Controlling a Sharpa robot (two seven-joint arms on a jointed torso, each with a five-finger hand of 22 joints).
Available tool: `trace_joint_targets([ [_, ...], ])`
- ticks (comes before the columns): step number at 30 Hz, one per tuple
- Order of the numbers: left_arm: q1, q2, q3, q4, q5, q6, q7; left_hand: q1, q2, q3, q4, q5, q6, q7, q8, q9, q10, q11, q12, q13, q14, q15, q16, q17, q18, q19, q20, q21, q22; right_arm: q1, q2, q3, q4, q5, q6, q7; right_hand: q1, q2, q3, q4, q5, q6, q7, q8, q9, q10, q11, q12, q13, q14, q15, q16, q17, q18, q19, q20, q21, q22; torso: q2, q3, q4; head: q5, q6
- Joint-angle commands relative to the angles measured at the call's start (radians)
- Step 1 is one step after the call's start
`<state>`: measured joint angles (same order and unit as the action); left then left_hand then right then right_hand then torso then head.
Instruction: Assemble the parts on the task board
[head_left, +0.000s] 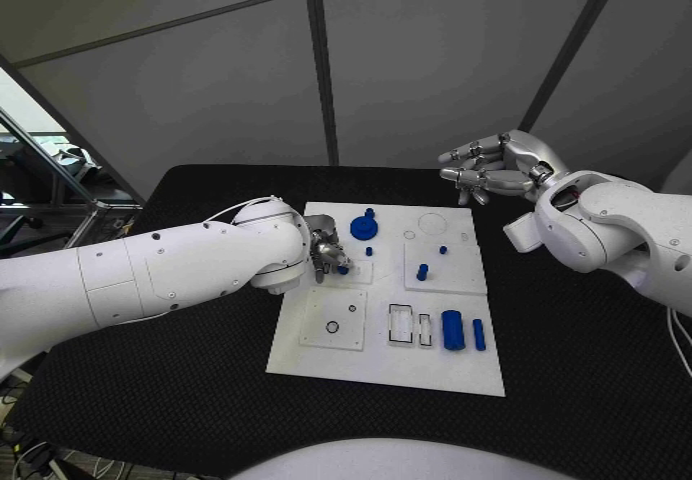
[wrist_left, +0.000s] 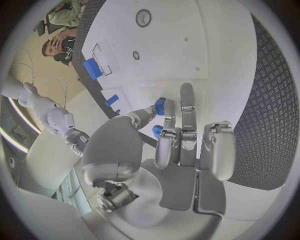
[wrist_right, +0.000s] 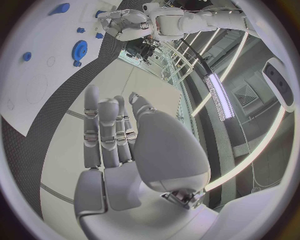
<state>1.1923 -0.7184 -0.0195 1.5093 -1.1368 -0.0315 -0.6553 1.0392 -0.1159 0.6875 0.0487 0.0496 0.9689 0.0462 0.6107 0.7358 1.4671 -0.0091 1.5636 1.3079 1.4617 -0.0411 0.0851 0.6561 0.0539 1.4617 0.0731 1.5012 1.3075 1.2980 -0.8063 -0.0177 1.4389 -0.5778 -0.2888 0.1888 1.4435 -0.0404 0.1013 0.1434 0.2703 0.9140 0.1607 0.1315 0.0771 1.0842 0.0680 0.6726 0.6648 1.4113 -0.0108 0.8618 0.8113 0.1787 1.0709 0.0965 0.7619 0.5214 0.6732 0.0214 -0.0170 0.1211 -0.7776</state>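
left robot hand (head_left: 326, 256): pinching small blue part (wrist_left: 160, 106) over white task board (head_left: 378, 360) | right robot hand (head_left: 498, 166): holding nothing, fingers apart, well away from board

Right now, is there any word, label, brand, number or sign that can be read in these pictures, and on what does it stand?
None can be read. The task board carries only outlines and holes, no lettering. The blue parts, the left hand and the right hand bear no legible marks.
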Motion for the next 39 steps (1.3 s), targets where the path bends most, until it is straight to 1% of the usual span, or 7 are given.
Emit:
trace_joint_targets([
  [1, -0.003, 0.002, -0.003, -0.005, 0.007, 0.03, -0.014, -0.016, 0.001, -0.014, 0.008, -0.002, 0.003, -0.003, -0.002, -0.001, 0.093, -0.005, -0.005, 0.247, 0.005, -0.001, -0.005, 0.001, -0.029, 0.048, -0.005, 0.002, 0.183, 0.002, 0.0, 0.001, 0.002, -0.001, 0.007, 0.011, -0.002, 0.0, 0.004, 0.0, 0.006, -0.006, 0.001, 0.004, -0.001, -0.003, 0.001, -0.003, -0.001, 0.007, 0.001, -0.003, 0.001, 0.005, 0.008, 0.002, -0.005, -0.001, 0.0, 0.0001, 0.0, -0.001, 0.0],
  [11, -0.003, 0.011, -0.003, -0.012, 0.008, 0.027, -0.012, -0.051, -0.003, -0.079, 0.049, -0.002, 0.01, -0.005, 0.003, 0.001, 0.092, -0.006, -0.007, 0.245, 0.006, -0.002, -0.005, 0.003, -0.03, 0.051, -0.007, 0.005, 0.187, 0.002, 0.0, 0.001, 0.003, -0.001, 0.007, 0.012, -0.003, -0.001, 0.004, 0.001, 0.007, -0.006, 0.001, 0.005, -0.001, -0.003, 0.001, -0.002, -0.002, 0.007, 0.001, -0.005, 0.0, 0.005, 0.008, 0.002, -0.006, -0.002, 0.0, 0.0002, 0.0, -0.005, -0.001],
  [20, -0.003, 0.013, -0.003, -0.016, 0.008, 0.011, -0.01, -0.076, 0.0, -0.132, 0.086, -0.002, 0.017, -0.006, 0.008, 0.003, 0.093, -0.007, -0.005, 0.247, 0.006, -0.003, -0.006, 0.005, -0.031, 0.054, -0.008, 0.007, 0.191, 0.002, -0.002, 0.001, 0.005, -0.001, 0.006, 0.012, -0.004, -0.001, 0.004, 0.002, 0.007, -0.006, 0.001, 0.005, -0.001, -0.003, 0.001, -0.002, -0.002, 0.008, 0.001, -0.007, -0.001, 0.005, 0.009, 0.002, -0.008, -0.003, 0.0, 0.0001, 0.0006, -0.006, 0.001],
  [31, -0.003, -0.002, -0.001, -0.004, 0.008, 0.013, -0.012, -0.103, -0.026, -0.245, 0.142, -0.002, 0.022, -0.006, 0.013, 0.006, 0.094, -0.007, -0.004, 0.248, 0.007, -0.003, -0.007, 0.008, -0.033, 0.058, -0.008, 0.011, 0.198, 0.002, -0.005, 0.001, 0.005, -0.001, 0.007, 0.013, -0.004, -0.001, 0.004, 0.002, 0.007, -0.006, 0.001, 0.005, -0.001, -0.003, 0.001, -0.002, -0.002, 0.008, 0.001, -0.007, -0.001, 0.005, 0.009, 0.002, -0.008, -0.003, -0.001, -0.001, 0.0014, -0.008, 0.002],
  [34, -0.003, -0.007, 0.004, 0.001, 0.008, 0.013, -0.012, -0.104, -0.034, -0.286, 0.162, -0.002, 0.023, -0.007, 0.015, 0.007, 0.095, -0.008, -0.003, 0.249, 0.007, -0.003, -0.008, 0.009, -0.033, 0.059, -0.009, 0.012, 0.199, 0.002, -0.005, 0.001, 0.004, -0.001, 0.007, 0.013, -0.008, -0.002, 0.002, 0.004, 0.007, -0.007, 0.001, 0.006, -0.001, -0.003, 0.001, -0.002, -0.003, 0.008, 0.001, -0.009, -0.001, 0.005, 0.01, 0.002, -0.009, -0.004, 0.0, -0.0009, 0.0012, -0.008, 0.002],
  [38, -0.003, -0.012, 0.019, 0.006, 0.008, 0.012, -0.012, -0.082, -0.026, -0.35, 0.196, -0.002, 0.023, -0.009, 0.018, 0.009, 0.095, -0.009, -0.003, 0.249, 0.007, -0.004, -0.008, 0.01, -0.034, 0.061, -0.009, 0.013, 0.201, 0.002, -0.005, 0.001, 0.004, -0.001, 0.007, 0.013, -0.011, -0.003, 0.001, 0.006, 0.007, -0.007, 0.001, 0.007, -0.001, -0.003, 0.001, -0.001, -0.004, 0.009, 0.001, -0.011, 0.0, 0.005, 0.011, 0.002, -0.011, -0.005, 0.0, -0.0009, 0.001, -0.007, 0.002],
  [39, -0.003, -0.013, 0.024, 0.008, 0.008, 0.012, -0.012, -0.075, -0.024, -0.361, 0.202, -0.002, 0.023, -0.008, 0.018, 0.009, 0.095, -0.009, -0.003, 0.25, 0.007, -0.004, -0.008, 0.011, -0.034, 0.061, -0.009, 0.013, 0.201, 0.002, -0.005, 0.001, 0.003, -0.001, 0.007, 0.013, -0.011, -0.003, 0.001, 0.006, 0.007, -0.007, 0.001, 0.007, -0.001, -0.003, 0.001, -0.001, -0.004, 0.009, 0.001, -0.011, 0.0, 0.005, 0.011, 0.002, -0.011, -0.005, 0.0, -0.0008, 0.0005, -0.007, 0.002],
])
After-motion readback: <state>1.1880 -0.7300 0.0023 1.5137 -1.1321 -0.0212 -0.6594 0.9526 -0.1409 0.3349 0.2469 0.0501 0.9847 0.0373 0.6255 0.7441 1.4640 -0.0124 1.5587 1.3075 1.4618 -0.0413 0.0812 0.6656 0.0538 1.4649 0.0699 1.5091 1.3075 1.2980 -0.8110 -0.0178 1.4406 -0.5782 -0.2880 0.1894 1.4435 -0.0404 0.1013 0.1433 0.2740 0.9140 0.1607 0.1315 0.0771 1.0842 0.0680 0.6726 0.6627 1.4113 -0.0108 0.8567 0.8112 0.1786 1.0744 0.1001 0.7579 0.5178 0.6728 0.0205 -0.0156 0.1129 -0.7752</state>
